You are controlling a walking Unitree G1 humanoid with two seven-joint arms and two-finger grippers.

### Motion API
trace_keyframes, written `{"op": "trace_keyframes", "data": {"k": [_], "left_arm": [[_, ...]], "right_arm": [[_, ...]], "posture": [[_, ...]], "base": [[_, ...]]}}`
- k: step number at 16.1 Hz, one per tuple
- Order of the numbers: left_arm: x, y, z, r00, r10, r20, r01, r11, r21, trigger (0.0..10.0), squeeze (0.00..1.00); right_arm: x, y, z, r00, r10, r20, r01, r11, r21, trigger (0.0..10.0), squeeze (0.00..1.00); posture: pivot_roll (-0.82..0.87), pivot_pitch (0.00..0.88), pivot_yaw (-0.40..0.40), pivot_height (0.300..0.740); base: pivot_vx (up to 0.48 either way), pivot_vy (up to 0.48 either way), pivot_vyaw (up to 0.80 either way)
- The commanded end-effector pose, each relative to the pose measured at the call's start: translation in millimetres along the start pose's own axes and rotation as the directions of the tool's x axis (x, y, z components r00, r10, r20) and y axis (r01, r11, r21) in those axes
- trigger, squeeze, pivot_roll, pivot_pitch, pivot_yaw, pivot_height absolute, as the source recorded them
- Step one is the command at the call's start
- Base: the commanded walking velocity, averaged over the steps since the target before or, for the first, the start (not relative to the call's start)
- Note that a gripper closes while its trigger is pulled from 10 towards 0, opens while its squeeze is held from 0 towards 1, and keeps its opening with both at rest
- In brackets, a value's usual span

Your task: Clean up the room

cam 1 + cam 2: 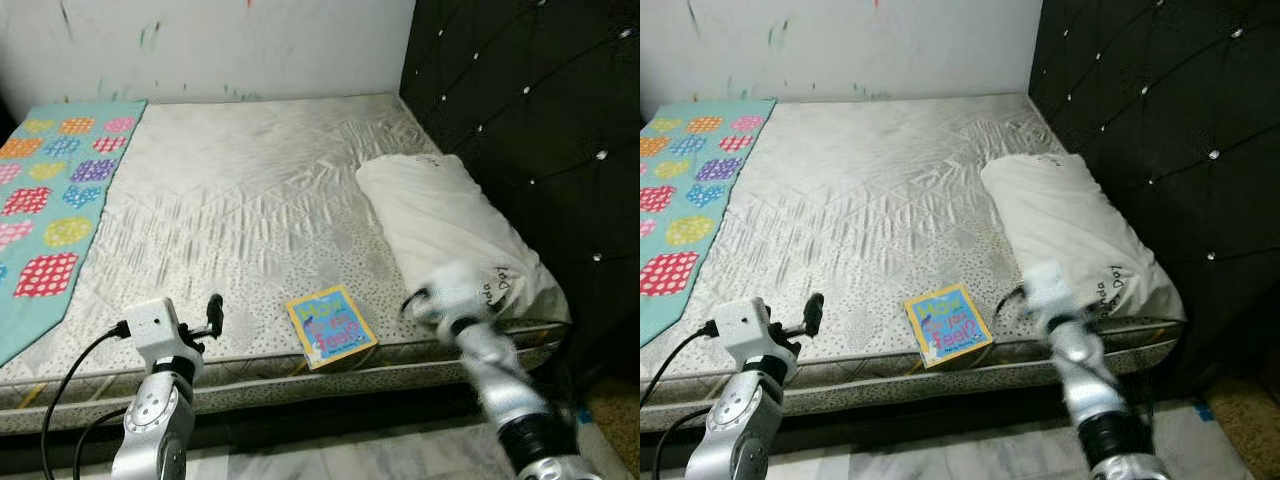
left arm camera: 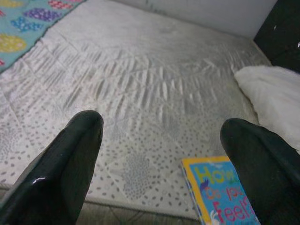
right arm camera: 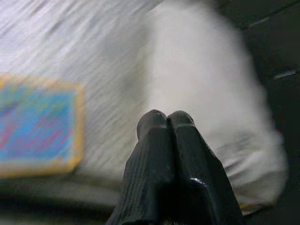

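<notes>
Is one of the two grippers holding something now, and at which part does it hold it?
Nothing is held. The left gripper is open above the mattress; the right gripper is shut on nothing, near the pillow.

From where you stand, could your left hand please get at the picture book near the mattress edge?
Probably yes. The left hand is open, hovering over the mattress beside the picture book, with only bare mattress between them. The pillow lies beyond the book, not in the way.

Even, soft indoor light; the right arm (image 1: 490, 360) and right wrist view are motion-blurred.
</notes>
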State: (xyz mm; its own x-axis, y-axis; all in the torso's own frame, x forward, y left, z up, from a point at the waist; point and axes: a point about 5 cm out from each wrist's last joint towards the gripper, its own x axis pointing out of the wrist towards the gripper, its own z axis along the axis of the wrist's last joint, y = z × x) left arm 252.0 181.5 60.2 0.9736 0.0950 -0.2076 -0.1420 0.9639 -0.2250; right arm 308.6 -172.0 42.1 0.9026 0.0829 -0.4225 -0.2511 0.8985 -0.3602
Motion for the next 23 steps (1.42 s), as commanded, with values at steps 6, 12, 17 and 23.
{"op": "trace_keyframes", "data": {"k": [6, 12, 17, 23], "left_arm": [[0.5, -1.0, -4, 0.999, -0.003, -0.032, 0.004, 1.0, 0.017, 10.0, 0.0], [1.7, -1.8, -5, 0.999, -0.019, -0.034, 0.02, 0.999, 0.039, 10.0, 0.0], [2.8, -4.7, -6, 0.999, -0.009, -0.04, 0.01, 1.0, 0.03, 10.0, 0.0], [-0.7, 9.1, -34, 0.977, 0.065, -0.202, -0.075, 0.996, -0.043, 10.0, 0.0]], "right_arm": [[-0.9, 9.8, 0, 0.996, 0.08, -0.027, -0.08, 0.997, 0.022, 10.0, 0.0], [-1.6, 17.3, -3, 0.989, 0.135, -0.055, -0.135, 0.991, -0.012, 10.0, 0.0], [-1.9, 22.8, 0, 0.989, 0.139, -0.059, -0.14, 0.99, -0.015, 10.0, 0.0], [1.2, 22.1, 13, 0.998, 0.013, 0.055, -0.017, 0.997, 0.076, 10.0, 0.0]], "posture": [[0.0, 0.0, 0.009, 0.74], [0.0, 0.0, 0.01, 0.74], [0.0, 0.0, 0.014, 0.74], [0.01, 0.0, 0.02, 0.74]], "base": [[0.0, 0.0, 0.0], [0.0, 0.0, 0.0], [0.0, 0.0, 0.0], [0.0, 0.0, 0.0]]}}
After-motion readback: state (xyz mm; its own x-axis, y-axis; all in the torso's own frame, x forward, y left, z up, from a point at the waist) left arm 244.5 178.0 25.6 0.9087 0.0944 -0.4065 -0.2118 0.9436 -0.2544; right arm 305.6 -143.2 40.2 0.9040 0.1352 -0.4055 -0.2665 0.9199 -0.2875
